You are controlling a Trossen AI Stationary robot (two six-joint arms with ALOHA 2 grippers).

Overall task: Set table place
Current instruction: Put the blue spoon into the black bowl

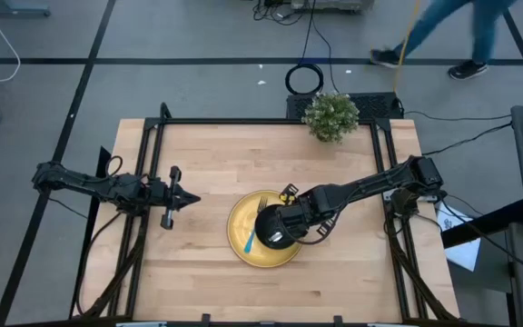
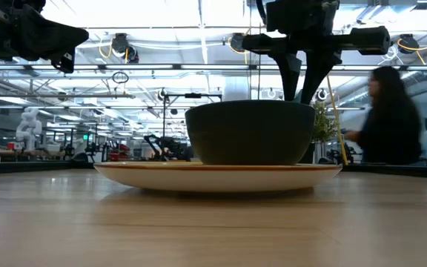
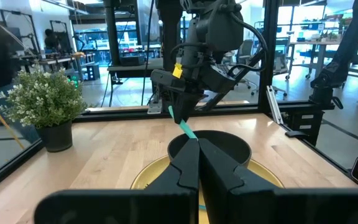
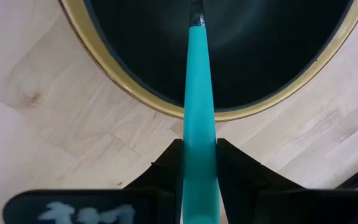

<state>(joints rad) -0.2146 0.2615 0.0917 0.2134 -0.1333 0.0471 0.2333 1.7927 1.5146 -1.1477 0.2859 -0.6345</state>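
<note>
Nearest your right wrist camera is the teal handle (image 4: pixel 199 124) of a utensil, pinched between the fingers of the right gripper (image 4: pixel 199 163), which is clenched on it. The handle runs forward from the jaws and its metal end sits over the inside of the black bowl (image 4: pixel 253 50). You cannot tell which kind of utensil it is, since the head is out of sight. The bowl stands directly below the right gripper, on the yellow plate (image 1: pixel 236 225), and the plate lies flat near the middle of the table (image 1: pixel 207 163). On the plate's bare part, just beside the bowl on the side away from the right arm, lies a second teal-handled utensil (image 1: pixel 249 240), which looks like a fork. The left gripper (image 1: pixel 189 199) waits with its fingers closed on nothing, well apart from the plate and pointing toward it. A potted plant (image 1: pixel 331 116) stands at the table's far edge, clear of the work. Judgement: you are mid-placement of the held utensil, with plate and bowl already set. The next move calls for settling where the piece goes, in the bowl or beside the plate, lowering it until it rests, then letting go and lifting straight up without nudging the bowl.
</note>
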